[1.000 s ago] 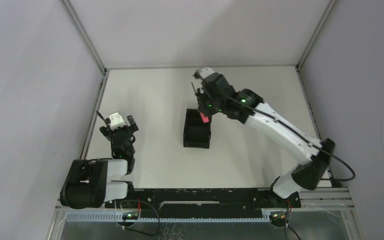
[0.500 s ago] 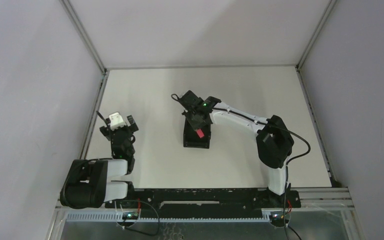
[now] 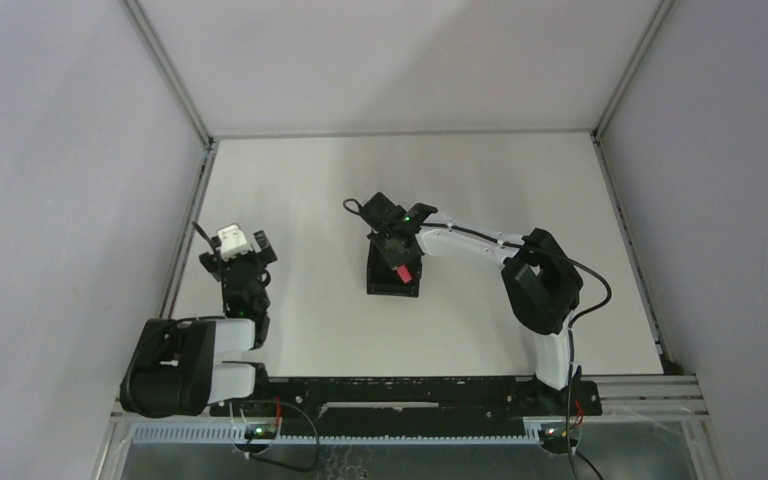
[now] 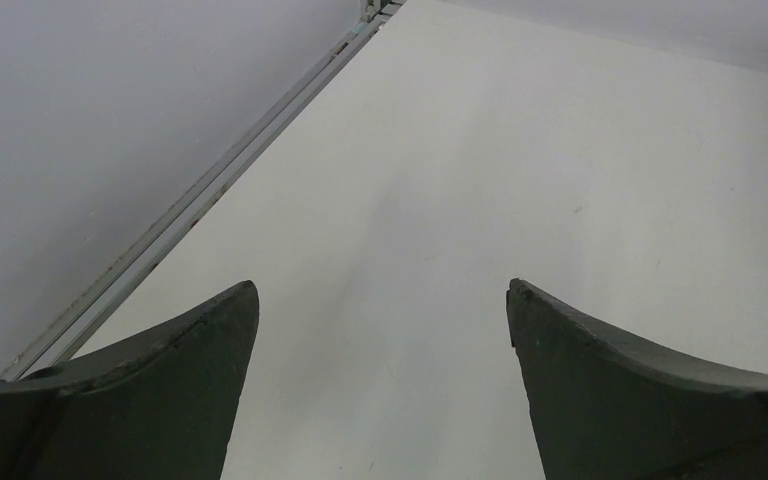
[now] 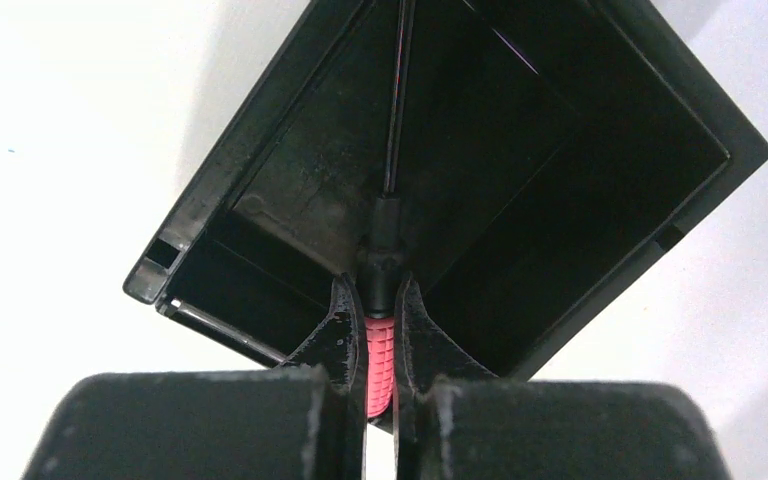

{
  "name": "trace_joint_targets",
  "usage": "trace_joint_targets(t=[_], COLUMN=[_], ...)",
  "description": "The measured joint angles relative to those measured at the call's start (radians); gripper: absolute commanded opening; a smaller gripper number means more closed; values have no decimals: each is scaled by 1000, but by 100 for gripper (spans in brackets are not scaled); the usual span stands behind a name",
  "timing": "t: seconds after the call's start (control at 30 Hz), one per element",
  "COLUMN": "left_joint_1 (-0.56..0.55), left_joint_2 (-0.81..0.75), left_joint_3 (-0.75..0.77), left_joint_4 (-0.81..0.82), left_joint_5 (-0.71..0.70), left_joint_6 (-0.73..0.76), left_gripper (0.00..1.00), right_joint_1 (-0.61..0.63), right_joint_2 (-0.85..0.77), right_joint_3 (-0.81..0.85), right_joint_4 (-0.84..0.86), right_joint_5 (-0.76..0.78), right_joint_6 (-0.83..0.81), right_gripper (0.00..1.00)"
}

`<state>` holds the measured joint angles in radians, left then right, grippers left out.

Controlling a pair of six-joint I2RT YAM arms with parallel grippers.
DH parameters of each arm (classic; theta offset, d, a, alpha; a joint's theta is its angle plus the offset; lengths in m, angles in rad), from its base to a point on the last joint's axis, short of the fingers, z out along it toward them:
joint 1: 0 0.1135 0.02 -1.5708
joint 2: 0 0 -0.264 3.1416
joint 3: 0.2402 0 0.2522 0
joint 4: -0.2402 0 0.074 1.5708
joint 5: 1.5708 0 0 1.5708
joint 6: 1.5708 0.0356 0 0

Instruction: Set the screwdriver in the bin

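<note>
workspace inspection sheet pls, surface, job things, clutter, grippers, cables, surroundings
surface: plain white table top, bare apart from the bin
job's things: small screwdriver with a pink ribbed handle and thin dark shaft, held over the black rectangular open-topped plastic bin, shaft pointing into it; not yet released
clutter: nothing seen
grippers: right gripper shut on the screwdriver handle above the bin; left gripper open, empty, parked near the left edge
cables: black cable looping off the right arm's elbow; thin wires at the base rail
surroundings: grey walls, aluminium frame posts
</note>
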<state>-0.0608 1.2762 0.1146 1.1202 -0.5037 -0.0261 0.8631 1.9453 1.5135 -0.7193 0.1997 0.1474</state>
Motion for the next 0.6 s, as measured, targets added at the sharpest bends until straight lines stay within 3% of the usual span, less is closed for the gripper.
trace_joint_targets(t=[0.2, 0.6], left_joint_1=[0, 0], left_joint_2=[0, 0], left_joint_3=[0, 0], left_joint_4=[0, 0], left_joint_5=[0, 0], left_joint_6=[0, 0], left_gripper=[98, 98], right_joint_1=[2, 12], right_joint_2=[0, -31], right_joint_3=[0, 13], right_joint_4=[5, 3], right_joint_5=[13, 56], right_joint_6=[20, 38], right_gripper=[34, 56])
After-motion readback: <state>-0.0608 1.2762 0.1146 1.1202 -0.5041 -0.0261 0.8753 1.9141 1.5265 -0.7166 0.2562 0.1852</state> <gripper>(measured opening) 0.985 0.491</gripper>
